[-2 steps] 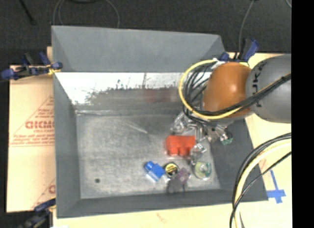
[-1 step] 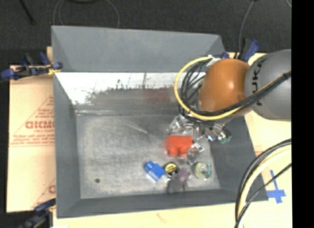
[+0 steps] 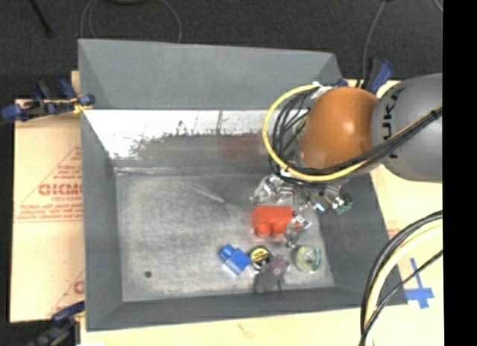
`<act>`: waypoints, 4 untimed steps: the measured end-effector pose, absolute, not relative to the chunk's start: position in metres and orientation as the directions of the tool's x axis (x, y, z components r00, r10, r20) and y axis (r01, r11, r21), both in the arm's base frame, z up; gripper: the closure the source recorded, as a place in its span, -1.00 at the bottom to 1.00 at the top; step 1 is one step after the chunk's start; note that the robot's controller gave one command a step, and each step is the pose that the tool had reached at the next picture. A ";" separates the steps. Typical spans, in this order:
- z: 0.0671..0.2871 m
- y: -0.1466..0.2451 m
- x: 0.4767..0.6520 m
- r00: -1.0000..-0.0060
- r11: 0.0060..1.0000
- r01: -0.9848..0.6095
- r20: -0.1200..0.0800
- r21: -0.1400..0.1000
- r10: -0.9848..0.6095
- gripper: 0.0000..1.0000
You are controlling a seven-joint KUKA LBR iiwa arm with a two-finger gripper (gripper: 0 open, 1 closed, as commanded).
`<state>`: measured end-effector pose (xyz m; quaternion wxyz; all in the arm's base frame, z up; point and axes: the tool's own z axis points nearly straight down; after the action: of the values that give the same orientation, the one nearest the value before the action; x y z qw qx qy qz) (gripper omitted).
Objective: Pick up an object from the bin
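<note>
Fingers (image 3: 299, 222) of the gripper (image 3: 283, 206) stand apart over a chunky red plastic block (image 3: 270, 221) in the grey metal bin (image 3: 186, 83).

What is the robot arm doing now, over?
Gripper down at red block, right of bin centre. Grasp not clear. Blue piece, clear disc and small bits close beside it, none on the block.

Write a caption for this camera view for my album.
The robot's gripper hangs over a red blocky thing in the grey bin, a blue piece and other small things beside it.
</note>
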<state>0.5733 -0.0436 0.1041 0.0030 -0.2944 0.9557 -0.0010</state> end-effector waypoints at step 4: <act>0.165 -0.044 0.584 -0.762 0.762 -0.648 -0.008 -0.008 -0.648 1.00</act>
<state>0.5841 -0.0443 0.1647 0.0050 -0.3453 0.9385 -0.0025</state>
